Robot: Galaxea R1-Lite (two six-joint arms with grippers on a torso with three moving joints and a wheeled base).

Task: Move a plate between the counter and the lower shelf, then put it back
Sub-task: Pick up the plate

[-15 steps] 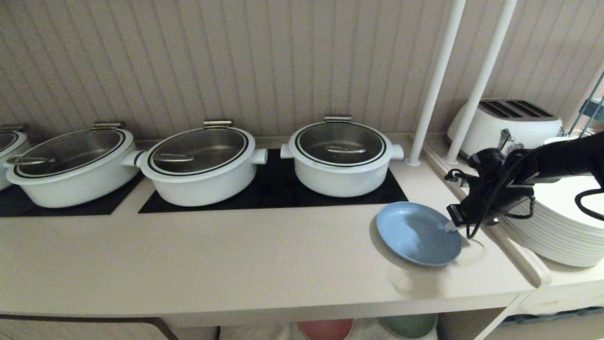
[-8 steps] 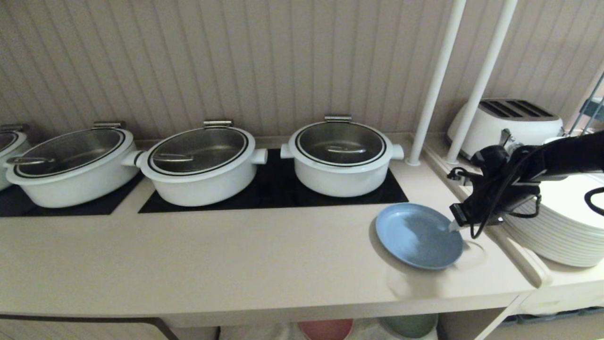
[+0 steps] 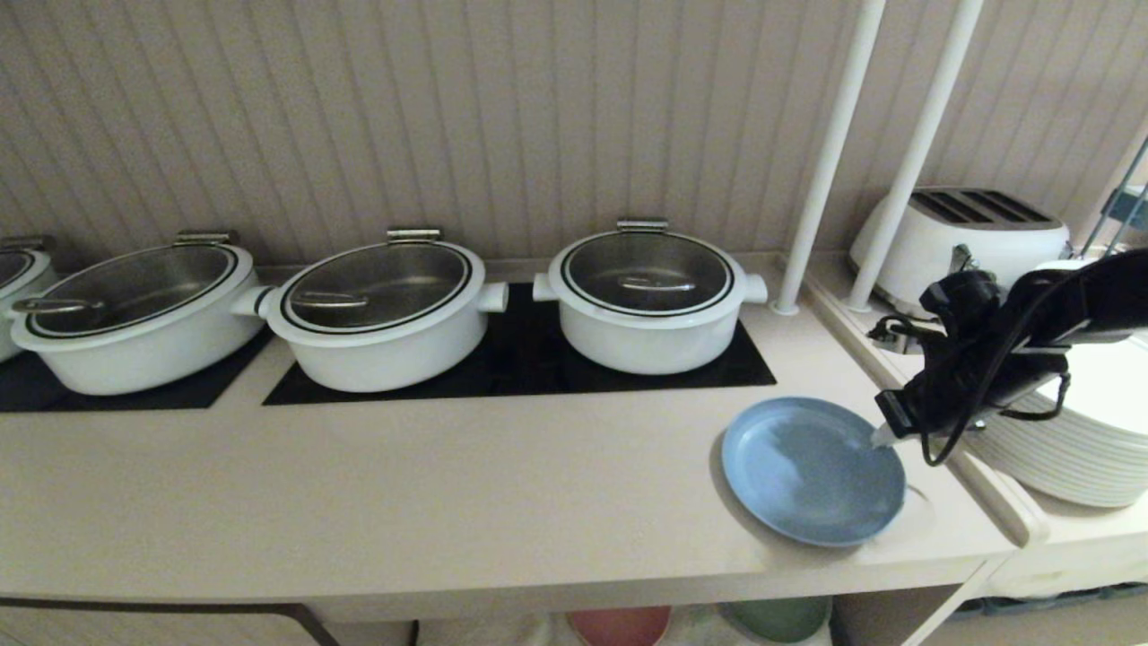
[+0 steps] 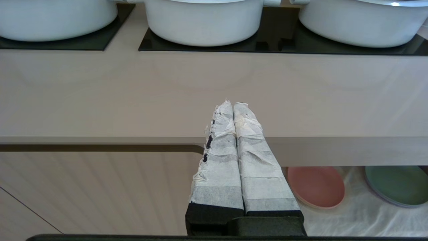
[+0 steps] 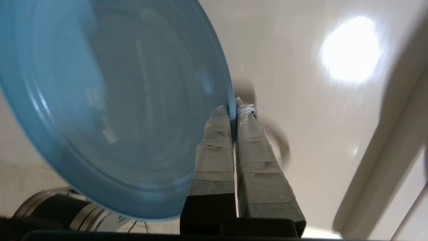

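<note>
The light blue plate point(image 3: 812, 471) is near the right end of the beige counter point(image 3: 448, 502), close to its front edge. My right gripper point(image 3: 883, 437) reaches in from the right and is shut on the plate's right rim. In the right wrist view the rim of the plate point(image 5: 110, 107) sits between the taped fingers of the right gripper point(image 5: 234, 107), above the glossy counter point(image 5: 301, 100). My left gripper point(image 4: 233, 106) is shut and empty, parked in front of the counter's edge point(image 4: 133, 140). The lower shelf point(image 4: 354, 214), draped with white cloth, lies under the counter.
Four white pots with glass lids point(image 3: 646, 296) stand on black hob panels behind the plate. A stack of white plates point(image 3: 1067, 440) and a toaster point(image 3: 964, 233) are on the right side top, beyond two white poles point(image 3: 830, 152). A pink plate point(image 4: 316, 186) and a green plate point(image 4: 396, 185) lie on the shelf cloth.
My right gripper has drawn back to the right and toward the counter's front edge, and the blue plate has come along with it.
</note>
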